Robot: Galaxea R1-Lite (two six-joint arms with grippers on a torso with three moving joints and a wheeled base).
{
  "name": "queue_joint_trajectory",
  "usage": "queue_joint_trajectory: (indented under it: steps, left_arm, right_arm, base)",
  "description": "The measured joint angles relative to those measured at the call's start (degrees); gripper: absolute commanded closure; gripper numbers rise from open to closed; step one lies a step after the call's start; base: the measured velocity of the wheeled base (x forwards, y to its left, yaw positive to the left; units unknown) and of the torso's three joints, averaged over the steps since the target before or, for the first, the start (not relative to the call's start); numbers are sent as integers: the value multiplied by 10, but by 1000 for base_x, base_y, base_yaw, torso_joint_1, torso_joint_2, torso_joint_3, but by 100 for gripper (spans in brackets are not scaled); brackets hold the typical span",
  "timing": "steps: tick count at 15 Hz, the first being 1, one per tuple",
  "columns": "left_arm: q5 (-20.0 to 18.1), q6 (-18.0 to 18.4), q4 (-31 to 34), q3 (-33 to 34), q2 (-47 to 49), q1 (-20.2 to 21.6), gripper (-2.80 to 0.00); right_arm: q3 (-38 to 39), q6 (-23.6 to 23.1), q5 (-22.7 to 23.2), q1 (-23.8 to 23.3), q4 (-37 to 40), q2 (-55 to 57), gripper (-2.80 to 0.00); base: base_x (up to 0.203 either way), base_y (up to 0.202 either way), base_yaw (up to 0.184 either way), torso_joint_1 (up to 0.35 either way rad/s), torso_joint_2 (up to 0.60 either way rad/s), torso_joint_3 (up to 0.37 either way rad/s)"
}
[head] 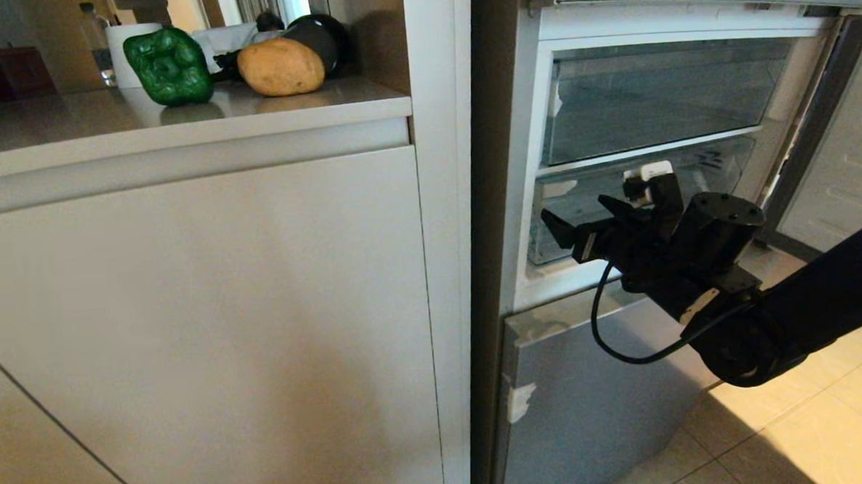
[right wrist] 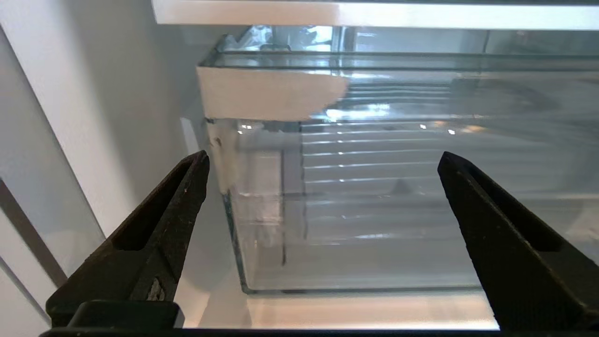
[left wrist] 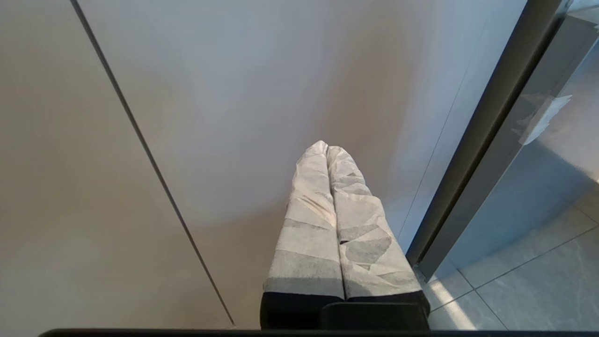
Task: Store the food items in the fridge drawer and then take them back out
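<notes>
Clear plastic fills my right wrist view: the fridge drawer (right wrist: 374, 196), ribbed along its bottom, sits in the open fridge beneath the flat-fronted upper drawer (head: 657, 97). I have the right gripper (head: 583, 224) held just in front of the drawer's left front corner, its two black fingers (right wrist: 154, 234) spread as wide as they go and gripping nothing. From the head view I cannot tell whether the fingertips touch the plastic.

Both food items are on the countertop (head: 70, 130), well apart from the fridge. The green bell pepper (head: 169, 66) sits toward the counter's front edge, and the tan potato (head: 281, 67) lies just beside it, nearer the counter's right end by the tall white panel (head: 443, 198). A white paper roll (head: 126, 51) stands behind the pepper.

My left gripper (left wrist: 327, 149) hangs parked in front of the cabinet door (left wrist: 234, 93) below the counter, its taped fingers pressed together on nothing.
</notes>
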Motion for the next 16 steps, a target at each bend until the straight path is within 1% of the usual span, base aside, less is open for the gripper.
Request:
queue_joint_trajectory:
  steps: [4, 12, 13, 16]
  left_arm:
    - [0, 0, 0, 0, 0, 0, 0]
    - [0, 0, 0, 0, 0, 0, 0]
    - [0, 0, 0, 0, 0, 0, 0]
    - [0, 0, 0, 0, 0, 0, 0]
  right_arm:
    - [-15, 0, 0, 1, 21, 6, -280]
    - [-62, -2, -2, 2, 25, 39, -280]
    - [-63, -2, -2, 2, 24, 42, 0]
    - [-65, -4, -1, 2, 24, 44, 0]
  base:
    - [0, 0, 0, 0, 0, 0]
    - [0, 0, 0, 0, 0, 0]
    - [0, 0, 0, 0, 0, 0]
    - [0, 0, 0, 0, 0, 0]
